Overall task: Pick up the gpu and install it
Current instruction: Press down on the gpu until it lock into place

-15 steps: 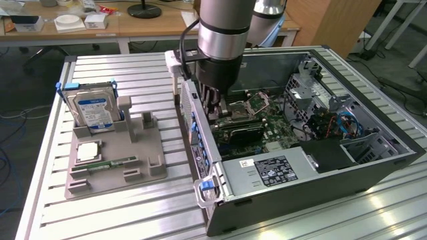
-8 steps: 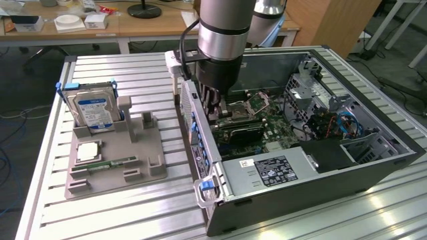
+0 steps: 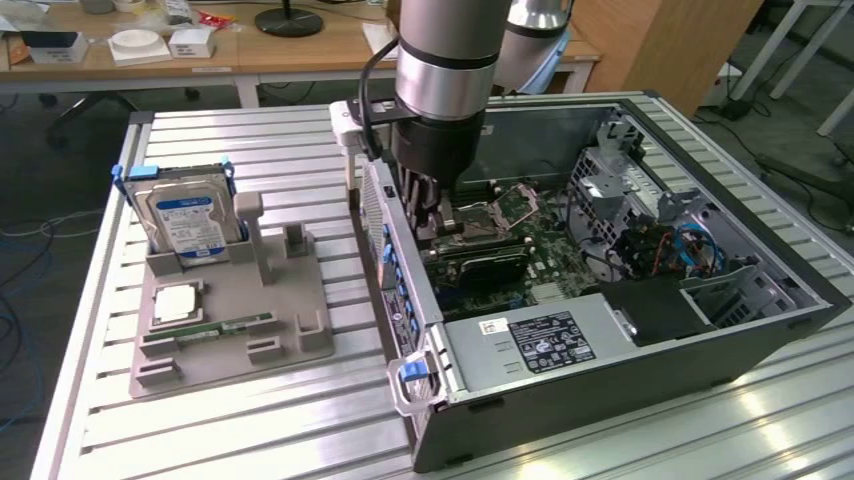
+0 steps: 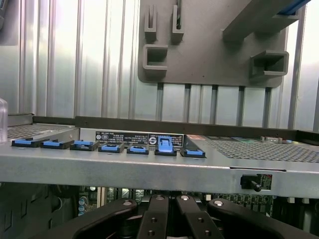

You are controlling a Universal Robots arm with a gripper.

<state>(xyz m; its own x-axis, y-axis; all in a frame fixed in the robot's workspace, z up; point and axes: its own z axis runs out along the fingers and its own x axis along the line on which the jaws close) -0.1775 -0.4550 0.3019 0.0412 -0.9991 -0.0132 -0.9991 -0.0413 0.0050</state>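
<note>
Hanging shut inside the computer case (image 3: pixel 747 330) (rear wall close), the gripper (image 3: pixel 430 222).

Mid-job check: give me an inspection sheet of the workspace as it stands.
Surface: slatted metal table, carrying a grey fixture tray and an open computer case.
Job's things: gpu cannot be told apart from the dark parts under the gripper.
Clutter: hard drive upright in the tray; memory stick flat on it.
Grippers: gripper shut, low inside the case over the motherboard.
Cables: black cable on the arm; blue cables in the case.
Surroundings: wooden desk behind.
</note>
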